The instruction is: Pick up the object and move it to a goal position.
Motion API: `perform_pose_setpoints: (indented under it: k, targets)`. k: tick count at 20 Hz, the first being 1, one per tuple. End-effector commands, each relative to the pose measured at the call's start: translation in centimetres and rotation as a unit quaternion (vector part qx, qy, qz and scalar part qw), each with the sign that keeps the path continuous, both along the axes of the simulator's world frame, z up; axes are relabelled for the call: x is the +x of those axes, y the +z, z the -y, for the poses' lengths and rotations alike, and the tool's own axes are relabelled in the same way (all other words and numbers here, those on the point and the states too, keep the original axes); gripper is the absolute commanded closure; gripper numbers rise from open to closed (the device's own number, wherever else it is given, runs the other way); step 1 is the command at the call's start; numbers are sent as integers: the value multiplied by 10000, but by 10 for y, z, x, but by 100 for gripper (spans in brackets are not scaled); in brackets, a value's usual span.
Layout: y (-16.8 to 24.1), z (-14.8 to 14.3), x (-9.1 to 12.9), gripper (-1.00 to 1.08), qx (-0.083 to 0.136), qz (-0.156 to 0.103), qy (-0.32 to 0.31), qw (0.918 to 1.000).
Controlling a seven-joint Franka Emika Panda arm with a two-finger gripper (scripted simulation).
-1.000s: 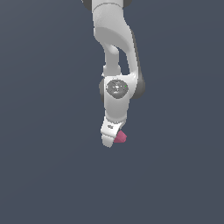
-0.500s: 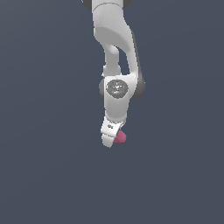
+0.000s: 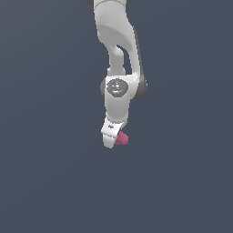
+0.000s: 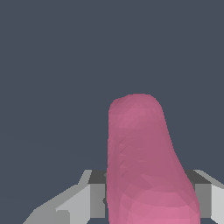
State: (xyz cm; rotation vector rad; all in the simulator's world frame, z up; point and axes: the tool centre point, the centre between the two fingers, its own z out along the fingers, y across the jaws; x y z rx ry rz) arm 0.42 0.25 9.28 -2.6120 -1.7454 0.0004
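Note:
The object is a small pink-magenta rounded lump with uneven facets. In the exterior view it shows at the lower end of the white arm, half hidden behind my gripper. In the wrist view the object fills the middle and stands between my grey fingers, which press on it from both sides. The gripper is shut on the object. Whether it rests on the dark surface or hangs above it I cannot tell.
A plain dark grey-blue surface fills both views. The white arm comes down from the top of the exterior view. No goal marker shows.

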Motion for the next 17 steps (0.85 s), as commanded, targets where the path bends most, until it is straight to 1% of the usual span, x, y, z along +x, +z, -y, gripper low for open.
perform_pose_setpoints:
  k: [1, 5, 9, 13, 17]
  targets:
    - [0, 7, -10, 108, -1, 3, -3, 10000]
    - [0, 18, -26, 108, -1, 1, -5, 10000]
    - [1, 26, -36, 108, -1, 1, -5, 10000]
    - [1, 30, -41, 108, -1, 1, -5, 10000]
    - [1, 30, -41, 108, 1, 1, -2, 10000]
